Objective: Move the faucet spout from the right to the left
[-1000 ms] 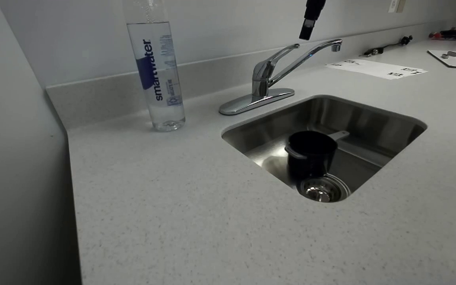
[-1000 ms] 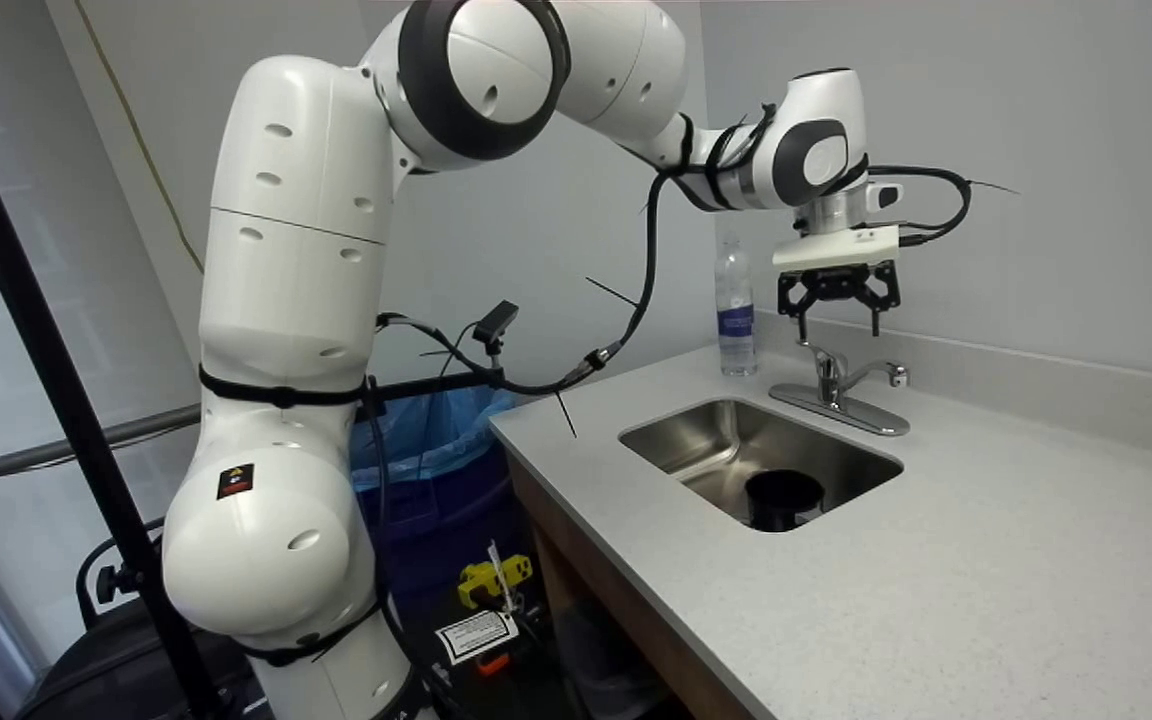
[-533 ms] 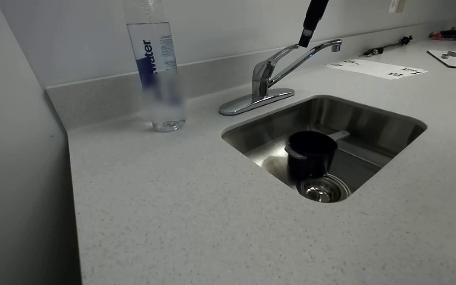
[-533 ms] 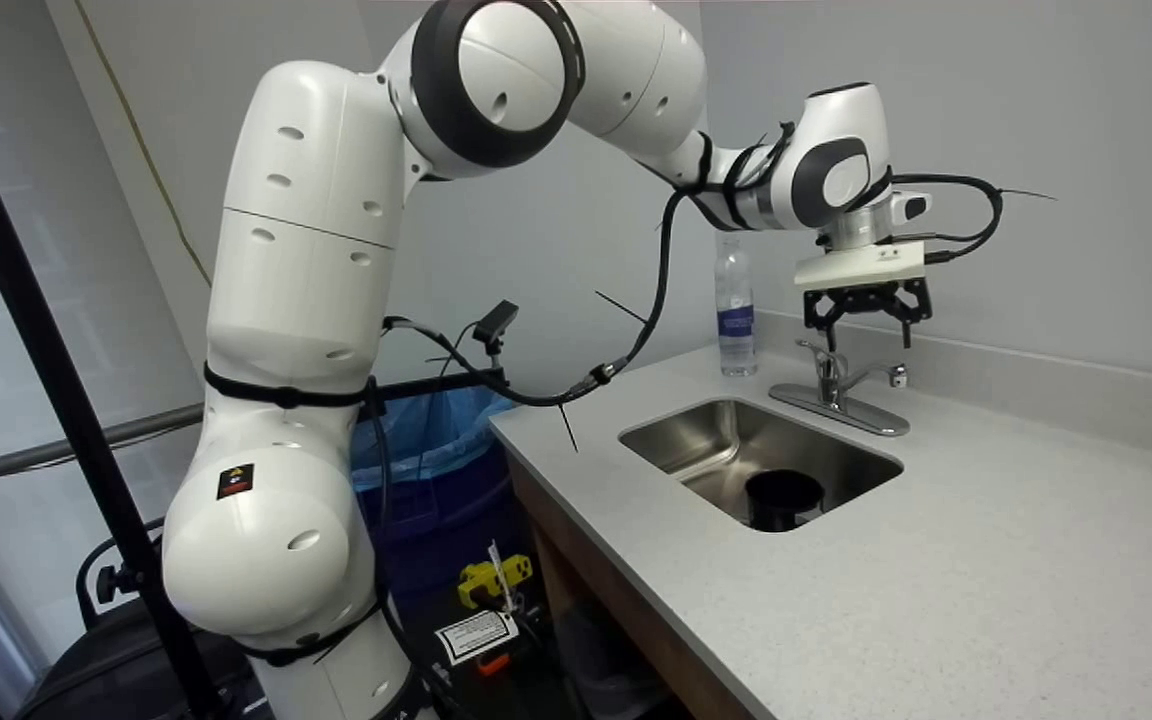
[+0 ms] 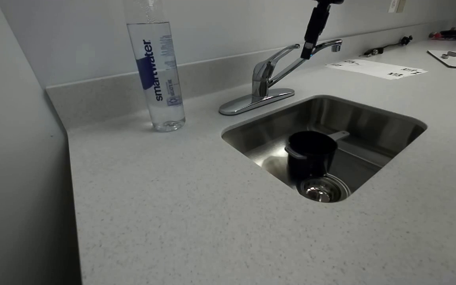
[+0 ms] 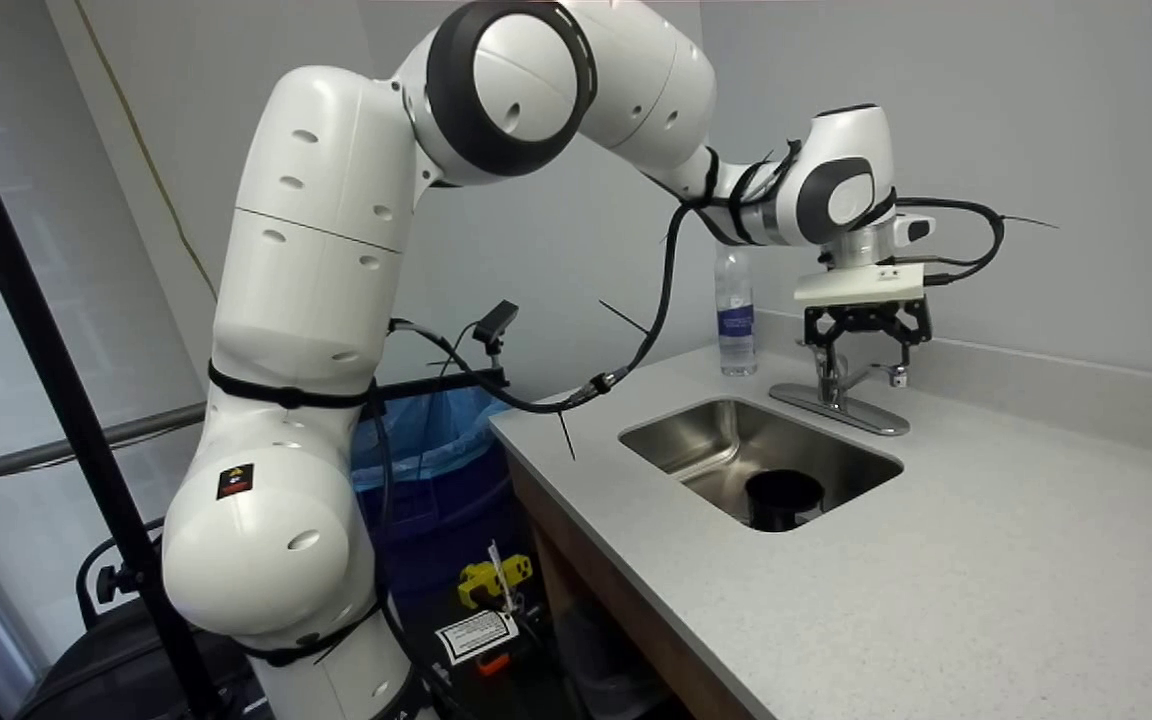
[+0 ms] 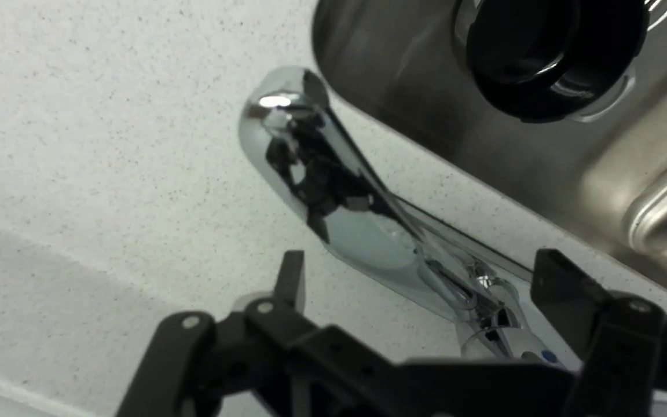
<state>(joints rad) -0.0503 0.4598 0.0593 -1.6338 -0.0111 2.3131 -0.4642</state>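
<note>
A: How does our faucet spout (image 7: 340,194) look?

B: In wrist view, L to R, we see a rounded, shiny tip, then a slim chrome tube w/ dark + pale reflections, joining the faucet body (image 5: 260,89) at lower R. It's out over the counter (image 5: 152,190), tip just beside the corner of the steel sink (image 7: 414,110) as seen there.

A: Which way's it pointing?

B: In both exterior views, R of the body: tube slopes up, then a short downturned tip. In wrist view the long axis runs diag., tip upper L, body end lower R.

A: And the gripper (image 7: 420,260)?

B: Fingers (image 5: 308,49) wide apart, got hold of nothing. In wrist view the tube runs thru the gap btwn them; in an exterior view one finger overlaps it. Contact? We can't tell.

A: Containers + contents, L to R?

B: In an exterior view, dk blue bin (image 6: 466,510) w/ light-blue liner (image 6: 461,435); contents hidden from us. Next, a clear bottle (image 5: 156,79), upright on the counter, label "smartwater", clear liquid up to approx its shoulder. Then the sink, w/ a black pot (image 5: 308,168) upright in it, light-grey handles (image 5: 339,135) showing. Just beside the pot we've got a shiny drain strainer (image 5: 321,190). Pot's inside is too dark for us to read.
</note>
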